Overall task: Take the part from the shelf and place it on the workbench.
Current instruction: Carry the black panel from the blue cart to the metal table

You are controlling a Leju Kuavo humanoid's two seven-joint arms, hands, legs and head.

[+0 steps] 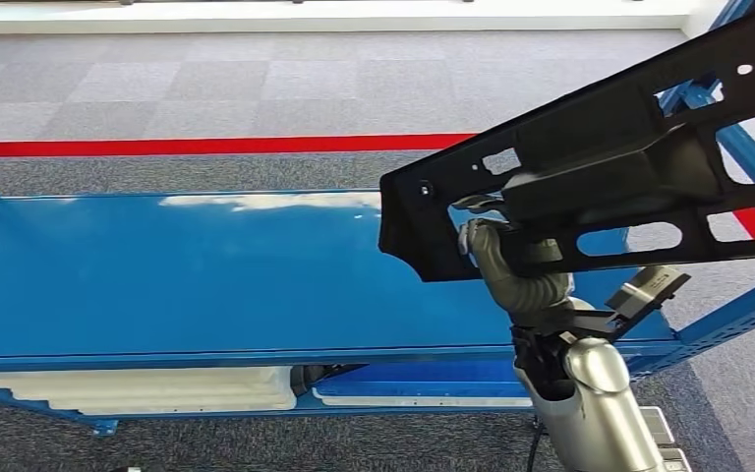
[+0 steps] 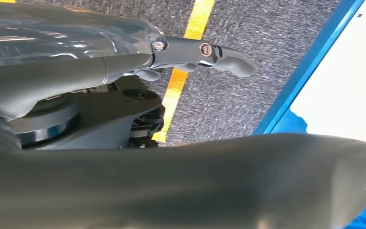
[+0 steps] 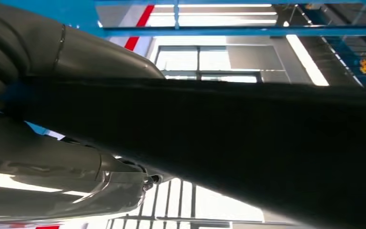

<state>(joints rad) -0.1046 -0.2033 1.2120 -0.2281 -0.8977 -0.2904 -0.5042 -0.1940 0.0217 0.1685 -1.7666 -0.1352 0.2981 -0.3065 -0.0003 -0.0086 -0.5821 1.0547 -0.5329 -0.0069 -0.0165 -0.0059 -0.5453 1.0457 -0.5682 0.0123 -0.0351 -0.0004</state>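
The right hand (image 1: 496, 258) is wrapping its grey fingers (image 1: 480, 236) around the lower edge of one black part (image 1: 590, 167), gripping it from below and lifting it above the right end of the blue shelf (image 1: 187, 275). The hand is showing a ribbed grey cover at the wrist, and the silver arm (image 1: 600, 403) beneath it is looking smooth and shiny. The part is appearing as a long, flat, matt black panel, probably moulded plastic, tilting upward toward the right, with several cut-out slots and small round holes along its length and a curved end nearest the hand. In the right wrist view the part (image 3: 248, 138) is crossing the picture as a broad dark band pressed against the hand (image 3: 52, 119). The left hand (image 2: 205, 55) is hanging over grey carpet (image 2: 238, 95) crossed by one yellow stripe (image 2: 183, 71), its dark fingers (image 2: 236, 62) lying fairly straight and holding nothing. The shelf surface is looking glossy and reflecting light, and white moulded pieces (image 1: 147, 388) are lying on the level below.
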